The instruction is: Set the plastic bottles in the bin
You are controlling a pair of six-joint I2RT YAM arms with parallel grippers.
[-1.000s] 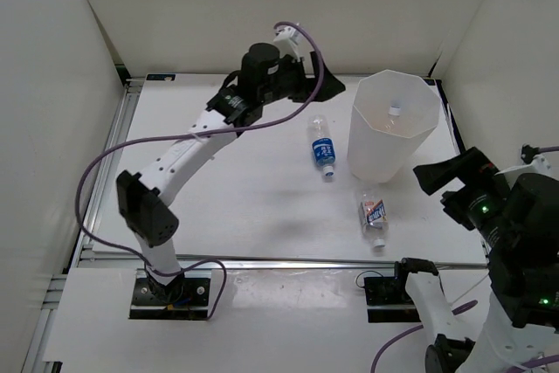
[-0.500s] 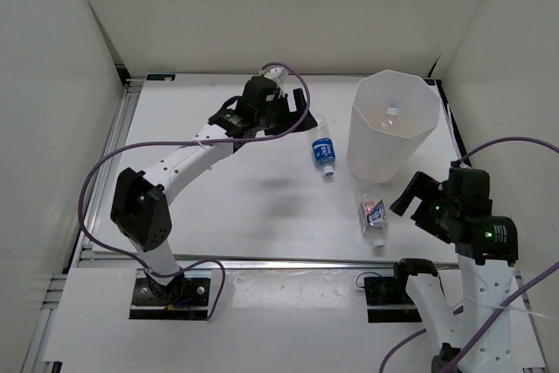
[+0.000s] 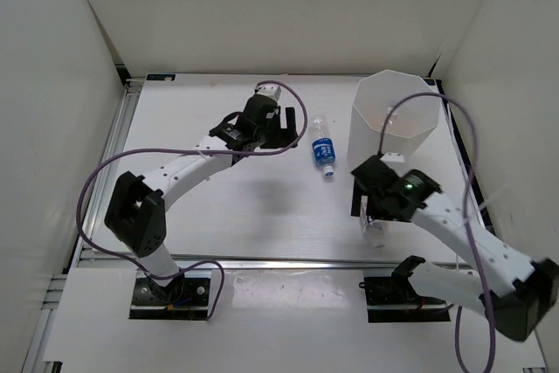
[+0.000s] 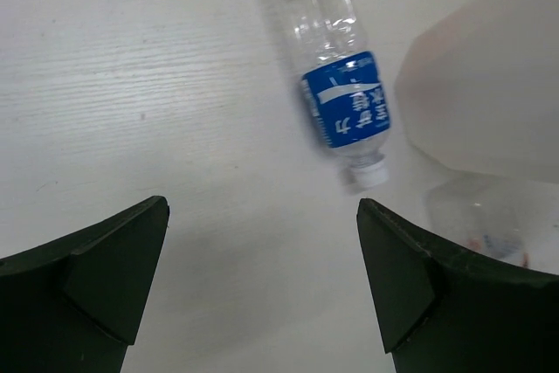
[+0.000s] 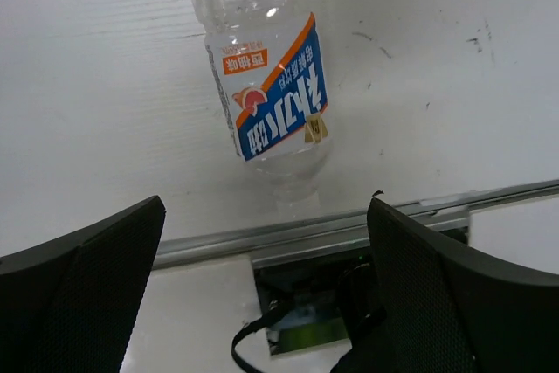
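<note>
Your L gripper (image 4: 262, 216): jaws wide, empty, above table (image 3: 227, 207) just short of blue-label bottle (image 4: 345, 102), lying beside bin (image 3: 376, 141). Your R gripper (image 5: 266, 211): jaws wide, empty, over red-label bottle (image 5: 275, 98), lying near front rail (image 3: 262, 261).

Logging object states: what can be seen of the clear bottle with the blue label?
The clear plastic bottle with the blue label lies on its side on the white table. Its ribbed body is transparent with no liquid visible, and its small white cap is on. In the top view the cap points toward the arms' bases. It lies just left of the tall white translucent bin, seemingly apart. The left tool hovers open above, not touching it.
</note>
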